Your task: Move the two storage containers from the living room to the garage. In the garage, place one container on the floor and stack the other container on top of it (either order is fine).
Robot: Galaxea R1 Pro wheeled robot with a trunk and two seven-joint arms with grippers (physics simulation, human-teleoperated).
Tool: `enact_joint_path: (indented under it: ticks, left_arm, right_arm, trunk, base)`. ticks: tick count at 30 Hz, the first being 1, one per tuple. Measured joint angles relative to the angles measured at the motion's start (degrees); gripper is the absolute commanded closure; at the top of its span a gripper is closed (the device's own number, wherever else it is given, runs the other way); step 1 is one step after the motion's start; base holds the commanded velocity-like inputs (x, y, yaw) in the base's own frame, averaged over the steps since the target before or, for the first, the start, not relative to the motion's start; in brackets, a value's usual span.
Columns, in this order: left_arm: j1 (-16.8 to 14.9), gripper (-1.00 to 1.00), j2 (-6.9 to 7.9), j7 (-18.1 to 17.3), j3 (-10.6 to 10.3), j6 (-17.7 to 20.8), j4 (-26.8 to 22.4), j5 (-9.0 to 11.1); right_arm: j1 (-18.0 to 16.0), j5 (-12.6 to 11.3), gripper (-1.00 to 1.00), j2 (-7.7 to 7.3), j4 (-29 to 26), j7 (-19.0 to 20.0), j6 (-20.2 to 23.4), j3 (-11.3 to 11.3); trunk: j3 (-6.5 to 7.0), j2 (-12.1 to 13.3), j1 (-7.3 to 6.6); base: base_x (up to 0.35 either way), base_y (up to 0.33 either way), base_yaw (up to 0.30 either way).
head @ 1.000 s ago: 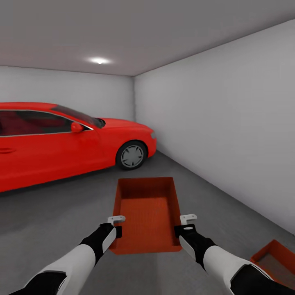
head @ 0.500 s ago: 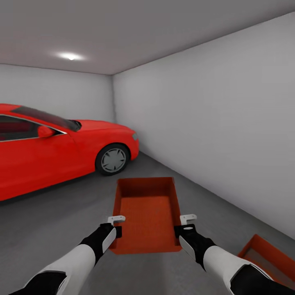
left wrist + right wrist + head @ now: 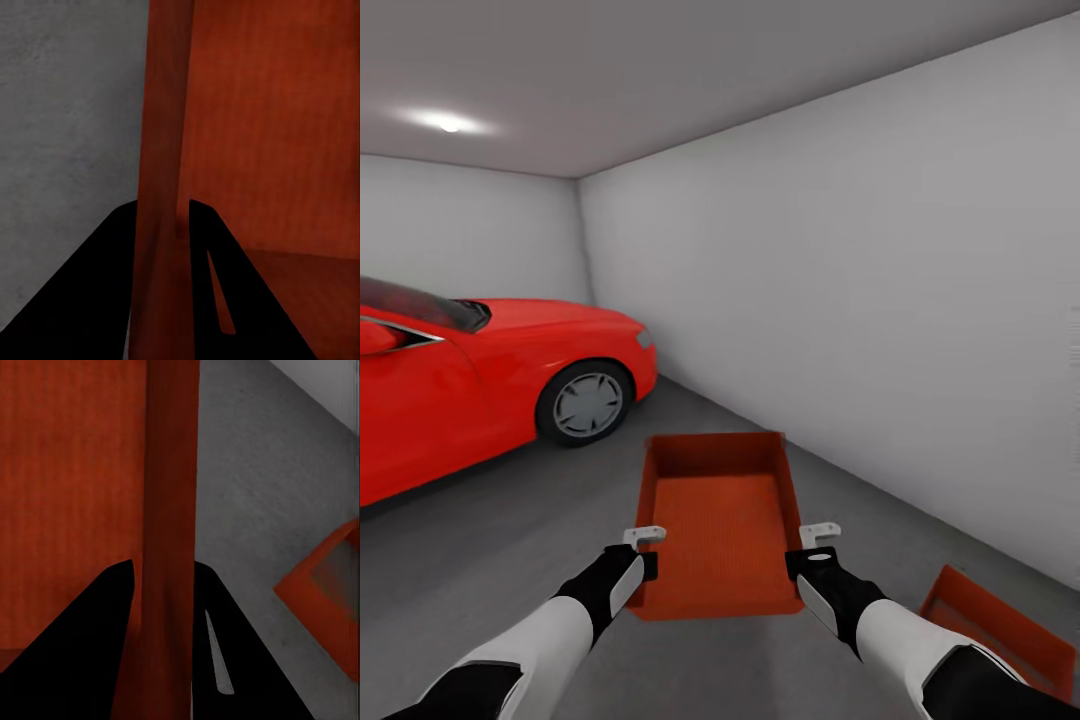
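both fingers (image 3: pixel 161 225) (image 3: pixel 165 585) pinching held container (image 3: pixel 722 520) walls (wrist views), second container (image 3: pixel 1000 630) on floor (image 3: pixel 510 540), head-only red car (image 3: pixel 480 380)

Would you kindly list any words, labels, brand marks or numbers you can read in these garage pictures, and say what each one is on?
None: no readable text shows in any view.
The held storage container, pinched by the left gripper and right gripper, has plain orange-red walls.
The second container on the floor is unmarked.
The red car shows no plate or badge.
The grey wall is bare.
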Motion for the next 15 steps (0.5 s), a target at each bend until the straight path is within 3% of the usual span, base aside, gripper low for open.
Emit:
enact_joint_path:
  ticks: [15]
  left_arm:
    - [0.0, 1.0, 0.0, 0.0, 0.0, 0.0, 0.0, -0.01]
  right_arm:
    - [0.01, 0.01, 1.0, 0.0, 0.01, 0.0, -0.02, -0.02]
  trunk:
    - [0.0, 0.0, 0.0]
  base:
    - [0.323, 0.0, -0.27]
